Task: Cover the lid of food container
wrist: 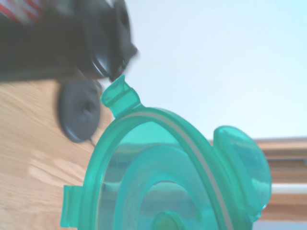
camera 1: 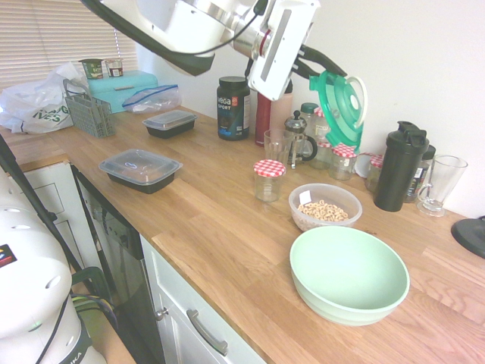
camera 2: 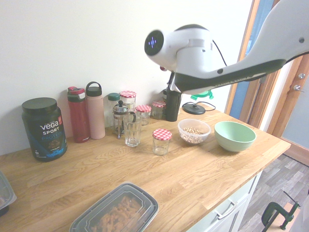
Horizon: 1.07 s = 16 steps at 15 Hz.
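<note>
The green translucent lid [camera 1: 341, 106] hangs on edge in the air above the jars at the back wall, with my gripper [camera 1: 327, 74] shut on its upper rim. Close up in the wrist view, the lid [wrist: 163, 182] shows its clip tabs and paler centre. In the second exterior view only a sliver of the lid [camera 2: 203, 95] peeks from behind the arm. The food container [camera 1: 325, 206], a small clear tub of cereal rings with a white label, stands uncovered on the wooden counter below and in front of the lid. It also shows as the food container [camera 2: 194, 131] beside the mint-green bowl.
A large mint-green bowl [camera 1: 348, 274] sits near the counter's front edge. A red-checked jar [camera 1: 269, 180], a French press [camera 1: 297, 136], a black shaker bottle [camera 1: 399, 167] and a tall glass [camera 1: 439, 184] ring the tub. Black lidded trays [camera 1: 140, 169] lie further left.
</note>
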### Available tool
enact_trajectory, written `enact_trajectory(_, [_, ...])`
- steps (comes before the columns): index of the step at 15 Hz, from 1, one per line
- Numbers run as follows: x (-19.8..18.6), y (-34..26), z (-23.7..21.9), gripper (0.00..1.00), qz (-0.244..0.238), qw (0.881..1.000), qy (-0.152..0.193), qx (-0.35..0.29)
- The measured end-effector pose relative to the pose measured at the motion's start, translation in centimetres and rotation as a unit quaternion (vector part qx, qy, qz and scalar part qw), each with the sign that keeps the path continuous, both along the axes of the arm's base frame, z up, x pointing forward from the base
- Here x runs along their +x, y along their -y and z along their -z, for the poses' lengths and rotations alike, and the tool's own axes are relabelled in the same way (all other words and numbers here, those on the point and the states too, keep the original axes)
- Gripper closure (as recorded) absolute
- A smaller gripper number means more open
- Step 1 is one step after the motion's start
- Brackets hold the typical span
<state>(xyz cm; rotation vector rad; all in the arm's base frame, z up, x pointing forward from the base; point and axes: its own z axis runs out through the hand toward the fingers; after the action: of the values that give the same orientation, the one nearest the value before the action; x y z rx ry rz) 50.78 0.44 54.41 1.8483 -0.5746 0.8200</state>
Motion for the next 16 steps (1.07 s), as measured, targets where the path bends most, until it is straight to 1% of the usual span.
enact_trajectory(4, [-1.1, 1.4, 6.1, 1.00, -0.002, 1.000, 0.015, -0.001])
enact_trajectory(8, [-1.4, 3.4, 7.0, 1.00, 0.013, 1.000, 0.013, -0.008])
enact_trajectory(13, [-2.9, 3.6, 10.4, 1.00, 0.019, 1.000, -0.006, -0.006])
enact_trajectory(16, [-3.1, 3.9, 11.3, 1.00, 0.022, 1.000, -0.005, -0.008])
